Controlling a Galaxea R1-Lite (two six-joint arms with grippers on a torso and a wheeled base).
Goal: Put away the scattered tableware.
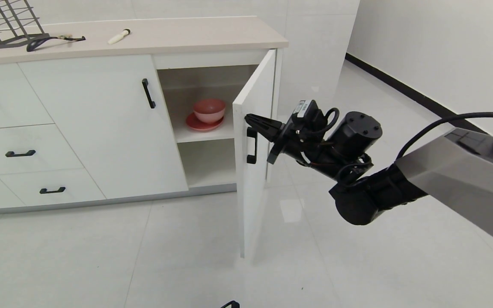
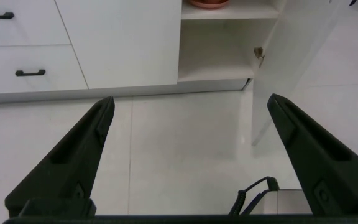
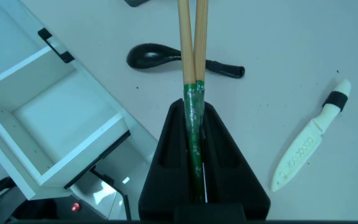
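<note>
While my right gripper (image 3: 194,111) is closed at the open cabinet door, spoon (image 3: 160,57) and knife (image 3: 309,146) lie on the counter unstowed. My left gripper (image 2: 191,102) hangs wide open, empty; the door (image 1: 250,98) stands open, I reckon, to take them.

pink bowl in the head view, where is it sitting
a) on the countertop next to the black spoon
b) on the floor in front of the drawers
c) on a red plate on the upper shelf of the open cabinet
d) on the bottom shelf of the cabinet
c, since the pink bowl rests on a red plate on the upper shelf, seen past the open cabinet door.
</note>
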